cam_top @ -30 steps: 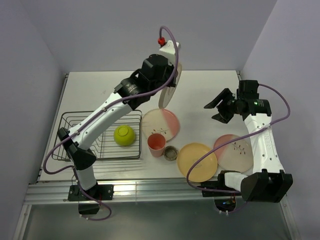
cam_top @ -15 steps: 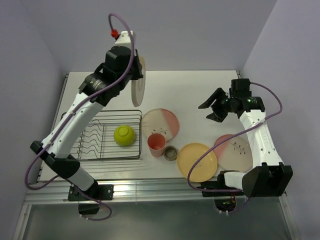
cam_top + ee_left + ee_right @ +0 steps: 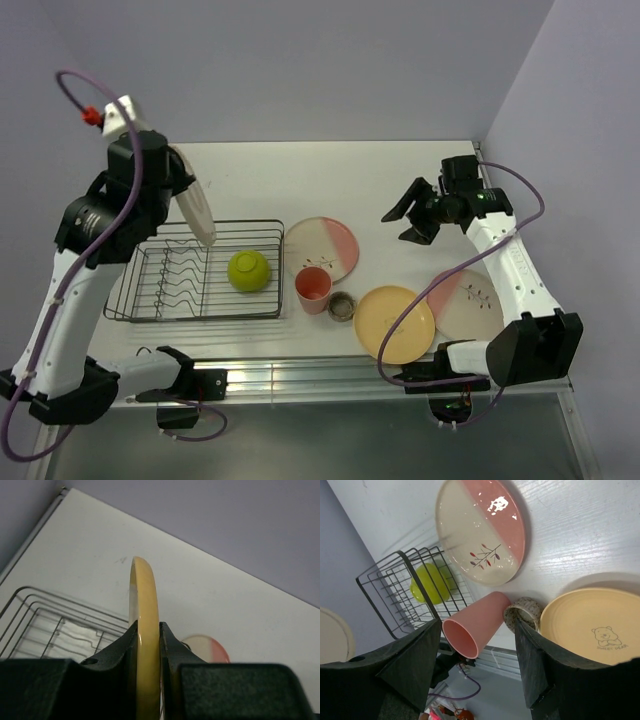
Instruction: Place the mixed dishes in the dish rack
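My left gripper is shut on the rim of a pale cream-yellow plate and holds it on edge above the back left of the dish rack. The left wrist view shows the plate edge-on, clamped between the jaws of that gripper. A yellow-green bowl sits in the rack's right end. On the table lie a cream-and-pink plate, a pink cup, a tiny grey-brown cup, a yellow-orange plate and a sprig plate. My right gripper is open and empty above the table.
The right wrist view looks down on the sprig-marked cream-and-pink plate, the pink cup, the tiny cup, the yellow plate and the rack with the bowl. Walls close the table on three sides.
My left arm has swung left with the plate, from above the table's middle to above the rack. My right gripper has moved a little left, still open.
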`<action>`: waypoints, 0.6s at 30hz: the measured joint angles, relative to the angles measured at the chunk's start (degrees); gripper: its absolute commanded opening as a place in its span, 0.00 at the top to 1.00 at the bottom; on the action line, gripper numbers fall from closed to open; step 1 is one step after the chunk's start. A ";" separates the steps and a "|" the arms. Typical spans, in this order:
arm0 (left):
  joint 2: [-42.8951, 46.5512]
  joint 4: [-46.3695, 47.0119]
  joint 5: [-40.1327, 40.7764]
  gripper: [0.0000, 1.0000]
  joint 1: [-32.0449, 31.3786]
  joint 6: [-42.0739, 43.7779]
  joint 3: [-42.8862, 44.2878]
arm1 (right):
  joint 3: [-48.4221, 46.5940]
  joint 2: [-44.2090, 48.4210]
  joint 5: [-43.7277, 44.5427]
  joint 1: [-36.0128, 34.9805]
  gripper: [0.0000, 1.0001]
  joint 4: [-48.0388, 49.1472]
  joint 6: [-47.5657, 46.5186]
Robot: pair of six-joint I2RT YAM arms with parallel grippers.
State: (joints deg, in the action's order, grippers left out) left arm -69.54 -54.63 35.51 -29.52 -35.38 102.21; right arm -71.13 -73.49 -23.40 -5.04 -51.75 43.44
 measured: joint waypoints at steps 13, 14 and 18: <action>6.54 -17.99 0.31 1.00 10.56 -21.51 -3.72 | 3.17 -0.68 -1.42 -1.57 0.32 0.83 -1.70; 6.45 -18.84 -0.26 1.00 11.47 -23.04 -3.82 | 3.39 -0.68 -1.64 -1.60 0.32 0.83 -1.77; 5.84 -20.87 -2.97 1.00 14.86 -28.74 -4.81 | 3.93 -0.68 -2.43 -1.86 0.32 1.11 -2.19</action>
State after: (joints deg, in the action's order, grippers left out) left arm -63.70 -75.50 32.53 -14.66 -64.12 97.41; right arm -67.20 -74.17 -25.82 -6.90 -50.63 41.25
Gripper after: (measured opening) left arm 0.221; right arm 0.682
